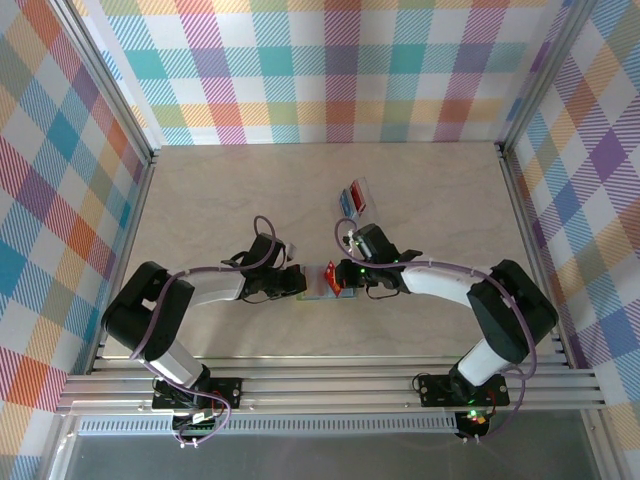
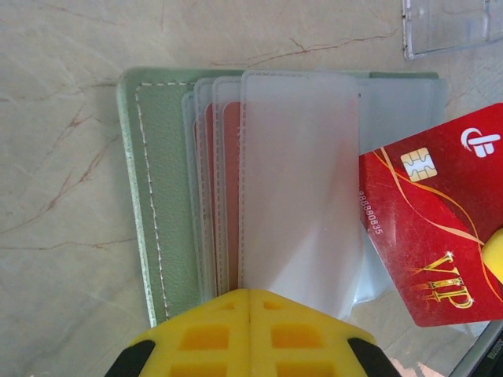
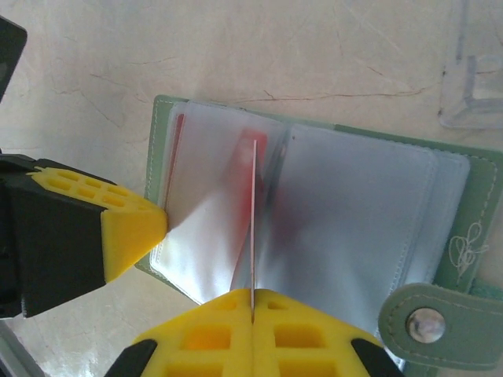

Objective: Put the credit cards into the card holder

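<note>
Right gripper: my right gripper point(image 3: 253, 302) has its fingers pressed together on the near edge of the red card point(image 3: 254, 212), which stands on edge over the open wallet point(image 3: 464, 196).
Left gripper: my left gripper point(image 2: 250, 314) is closed on the rim of a clear sleeve point(image 2: 299, 188), which looks lifted away from the stack.
Where the card is: its far edge sits between the sleeves near the fold. I can't tell whether it is inside a pocket.
Where the wallet is: flat on the table point(image 1: 240, 200), between my two arms, with its strap and stud point(image 3: 428, 322) flung out to one side.
Other cards: spare cards point(image 1: 352, 197), red and blue, wait in the clear tray point(image 1: 366, 186) further back.
Card handling: I judge it light, stiff and slick. It would twist in a weak pinch, so I should hold it by a short edge and leave most of the length free.
Sleeve handling: thin, floppy and likely to buckle. I should hold it only at the rim and pull gently.
Wallet handling: soft and light, so it will probably slide if the card pushes against it.
</note>
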